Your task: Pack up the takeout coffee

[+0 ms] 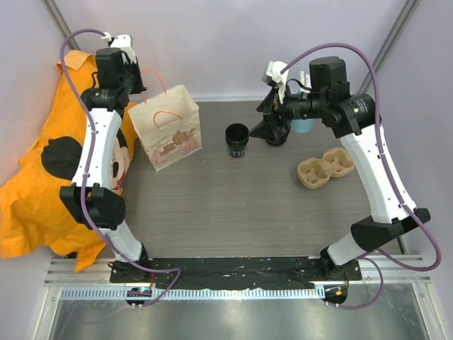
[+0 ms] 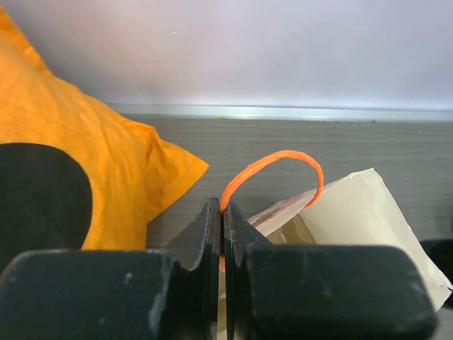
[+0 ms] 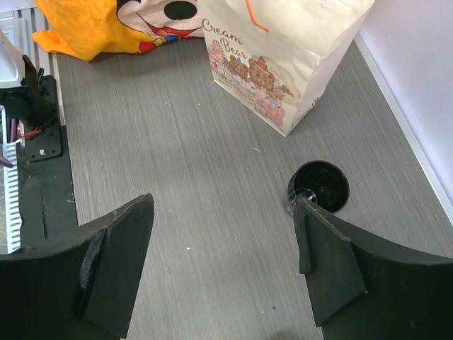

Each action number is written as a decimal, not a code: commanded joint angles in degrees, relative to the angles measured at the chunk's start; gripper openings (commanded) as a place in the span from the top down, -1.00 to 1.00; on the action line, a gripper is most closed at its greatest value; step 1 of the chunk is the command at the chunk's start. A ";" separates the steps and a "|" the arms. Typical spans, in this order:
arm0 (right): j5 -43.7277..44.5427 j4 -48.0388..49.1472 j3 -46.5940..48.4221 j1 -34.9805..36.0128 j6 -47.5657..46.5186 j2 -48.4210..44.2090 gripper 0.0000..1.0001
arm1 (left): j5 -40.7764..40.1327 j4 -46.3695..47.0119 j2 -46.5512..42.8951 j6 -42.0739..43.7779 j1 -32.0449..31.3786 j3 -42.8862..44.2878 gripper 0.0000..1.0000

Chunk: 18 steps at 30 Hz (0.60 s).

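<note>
A black takeout cup [image 1: 237, 139] stands open and upright on the table, right of the paper bag [image 1: 168, 127]. My right gripper [image 1: 271, 131] is open and empty, just right of the cup. In the right wrist view the cup [image 3: 318, 185] sits at the tip of the right finger [image 3: 329, 262], outside the open gripper [image 3: 223, 205]. My left gripper [image 2: 223, 205] is shut on the bag's orange handle [image 2: 272, 161] and holds it up above the bag's open mouth [image 2: 354, 212]. In the top view the left gripper [image 1: 140, 91] is at the bag's back left corner.
A tan pulp cup tray [image 1: 324, 168] lies at the right. A light blue cup [image 1: 304, 126] is partly hidden behind the right arm. An orange printed cloth [image 1: 42, 184] lies along the table's left side. The back wall is close behind the bag.
</note>
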 commanded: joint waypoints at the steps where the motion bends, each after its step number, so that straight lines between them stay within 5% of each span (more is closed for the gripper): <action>1: 0.52 2.61 0.51 -0.24 0.35 0.06 -0.68 | -4.47 3.57 1.15 -1.62 1.56 2.45 0.95; 9: 0.44 2.87 0.25 -0.24 0.44 0.32 -0.68 | -7.29 3.13 2.12 -3.47 2.09 2.63 0.87; 18: 0.43 3.05 -0.19 -0.33 0.53 0.50 -0.69 | -5.45 5.06 0.97 -3.91 2.09 1.30 0.27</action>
